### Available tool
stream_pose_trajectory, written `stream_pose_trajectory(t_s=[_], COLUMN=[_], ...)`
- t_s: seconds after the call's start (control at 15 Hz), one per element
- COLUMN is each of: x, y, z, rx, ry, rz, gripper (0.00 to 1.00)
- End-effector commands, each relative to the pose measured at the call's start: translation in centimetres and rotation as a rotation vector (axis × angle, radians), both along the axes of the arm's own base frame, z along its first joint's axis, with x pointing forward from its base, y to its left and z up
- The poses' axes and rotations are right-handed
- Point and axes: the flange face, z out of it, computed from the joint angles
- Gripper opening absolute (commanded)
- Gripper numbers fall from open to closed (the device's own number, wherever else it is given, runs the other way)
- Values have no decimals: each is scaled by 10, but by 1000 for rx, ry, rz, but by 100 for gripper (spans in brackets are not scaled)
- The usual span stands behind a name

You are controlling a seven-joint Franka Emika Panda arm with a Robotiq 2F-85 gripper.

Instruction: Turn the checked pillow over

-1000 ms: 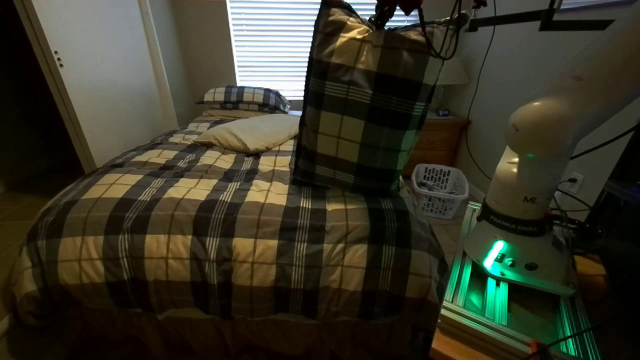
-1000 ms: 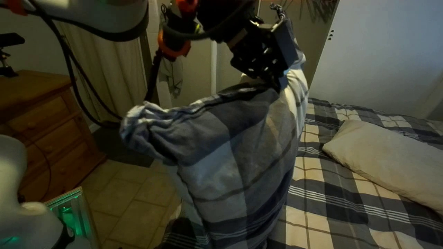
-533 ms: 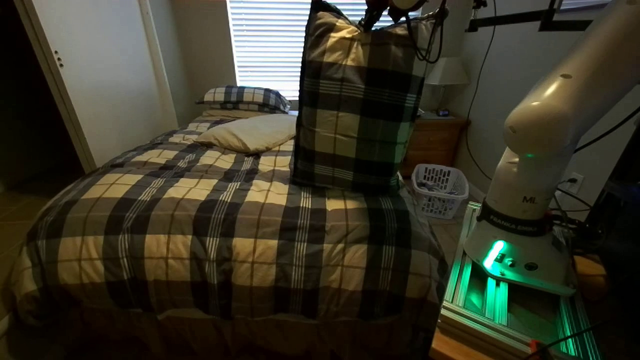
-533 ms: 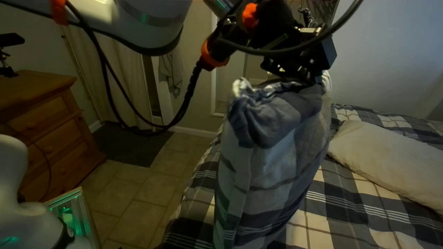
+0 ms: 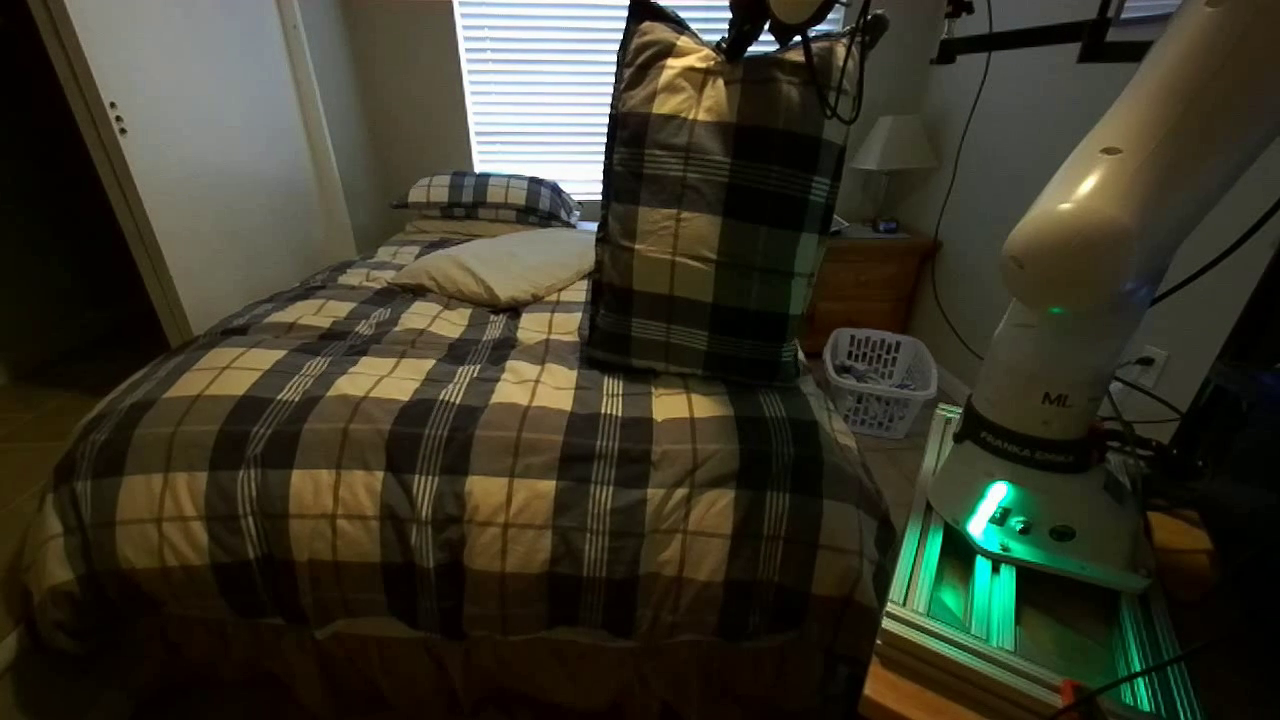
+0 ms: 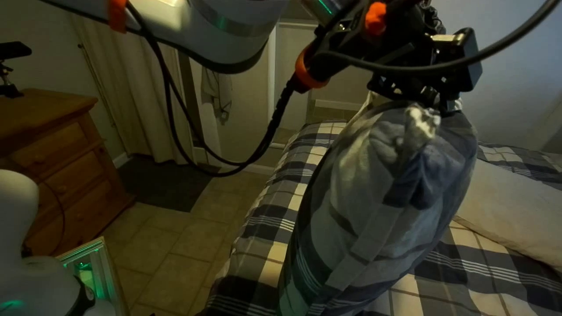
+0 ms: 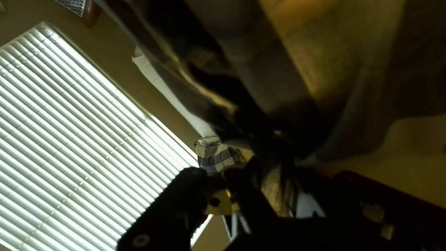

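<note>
The black, two-fingered claw (image 5: pixel 737 46) was drawn in narrow, holding a pinched fold of cloth. That cloth was the upper edge of the large, soft, oblong checked pillow (image 5: pixel 715 220) in black, tan and cream plaid, which hung roughly upright straight below the claw. In an exterior view the edge dipped at the grip, near its middle, with a corner rising to each side; the wrist view showed the fabric gathered up into the claw. A thick black cable (image 6: pixel 275 120) looped down beside the claw.

The checked pillow was over the wide, plaid-covered bed (image 5: pixel 400 480), near the bed's edge on the robot's side; whether its lower end touched the bed could not be told. The smooth white robot arm (image 5: pixel 1070 245) rose beside the bed, and a white, slotted plastic basket (image 5: pixel 875 408) stood beside the bed on that same side. Farther toward the bed's head lay a plain cream cloth pillow (image 5: pixel 500 268), partly hidden by the checked one in both exterior views. Near the bed's head, on the arm's side, stood a brown wooden nightstand (image 5: pixel 870 285) with a pale-shaded lamp (image 5: pixel 893 145) on it. Another dark and pale plaid pillow (image 5: pixel 490 190) lay at the bed's head, with white slatted window blinds (image 5: pixel 535 100) beyond.
</note>
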Motion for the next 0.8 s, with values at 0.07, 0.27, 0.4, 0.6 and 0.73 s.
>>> stream_pose_trajectory(t_s=[0.07,0.27,0.4,0.6,0.73], x=[0,14,23,35,46], y=[-1,-20,-33,-50,-60], z=[1,-4,-9,-12,-15], rx=[1,-21,-32,-55,-71], ry=[0,-19,-15,-37,-44], rz=[0,-31,-24,-13,7], gripper=[11,6,5,4,4])
